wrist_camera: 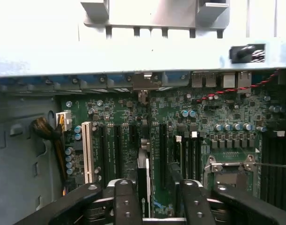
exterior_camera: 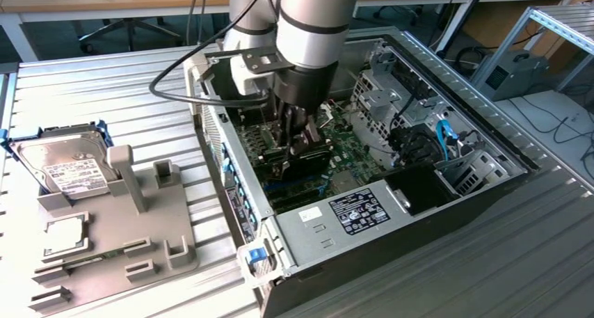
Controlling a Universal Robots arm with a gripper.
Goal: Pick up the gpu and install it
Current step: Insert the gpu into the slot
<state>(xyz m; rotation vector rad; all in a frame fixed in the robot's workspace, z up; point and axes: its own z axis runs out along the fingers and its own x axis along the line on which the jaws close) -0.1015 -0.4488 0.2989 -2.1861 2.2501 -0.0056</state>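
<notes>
A silver and black robot arm reaches down into an open black desktop computer case (exterior_camera: pixel 483 193) lying on a ribbed metal tabletop (exterior_camera: pixel 111 109). Its black two-fingered gripper (wrist_camera: pixel 154 199) stands spread, a finger on either side of the thin dark gpu card (wrist_camera: pixel 143 180), which stands on edge in a slot of the green motherboard (wrist_camera: pixel 213 112). On the exterior view's left, a grey holder tray (exterior_camera: pixel 139 241) carries a silver hard drive with a white label (exterior_camera: pixel 65 161).
</notes>
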